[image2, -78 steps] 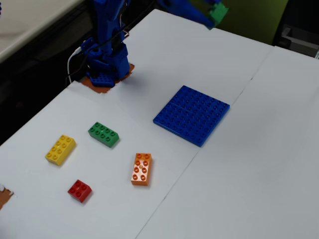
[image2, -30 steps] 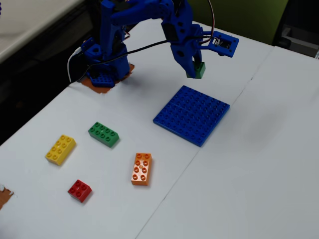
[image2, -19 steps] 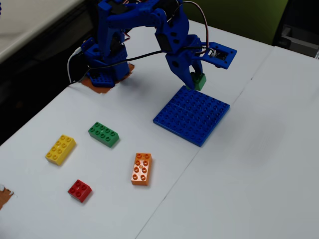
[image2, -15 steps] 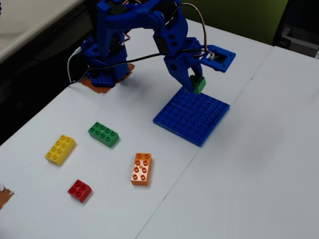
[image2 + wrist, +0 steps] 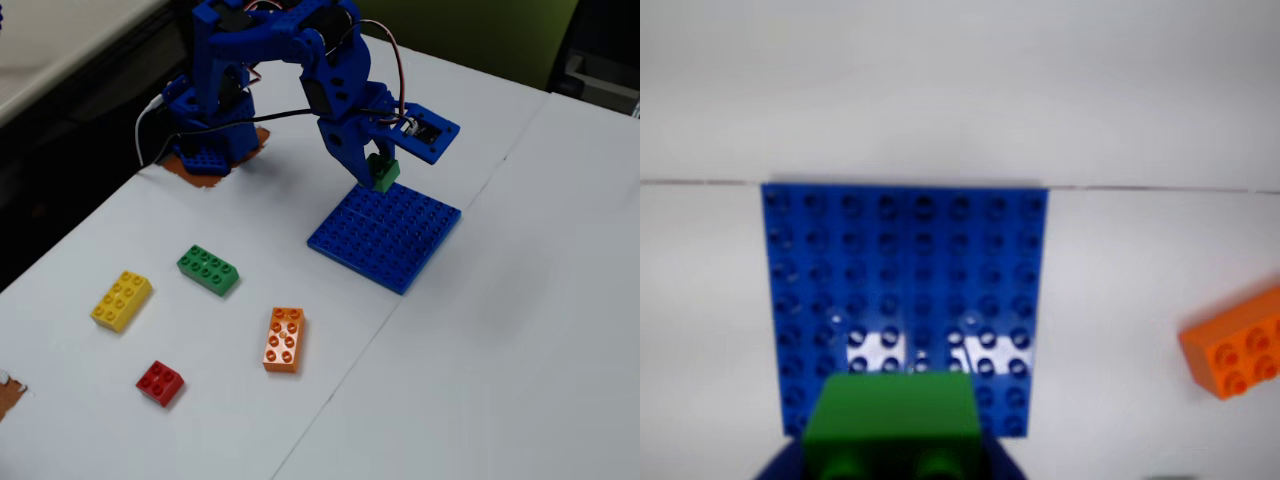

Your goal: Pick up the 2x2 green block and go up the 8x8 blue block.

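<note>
Gripping the 2x2 green block between its fingers, the blue arm reaches out from its base at the far left of the table in the fixed view. The fingers are closed tight on the block's sides, and the block hangs just above the far corner of the 8x8 blue block; whether it touches the studs cannot be told. In the wrist view the 2x2 green block fills the bottom edge, tilted so that its side and top studs face the camera, with the 8x8 blue block spread flat behind it and glare on a few studs just past the block. An orange brick lies on the table nearer the camera than the baseplate. Further left in the fixed view lie a longer green brick, a yellow brick and a small red brick, all well apart from each other.
</note>
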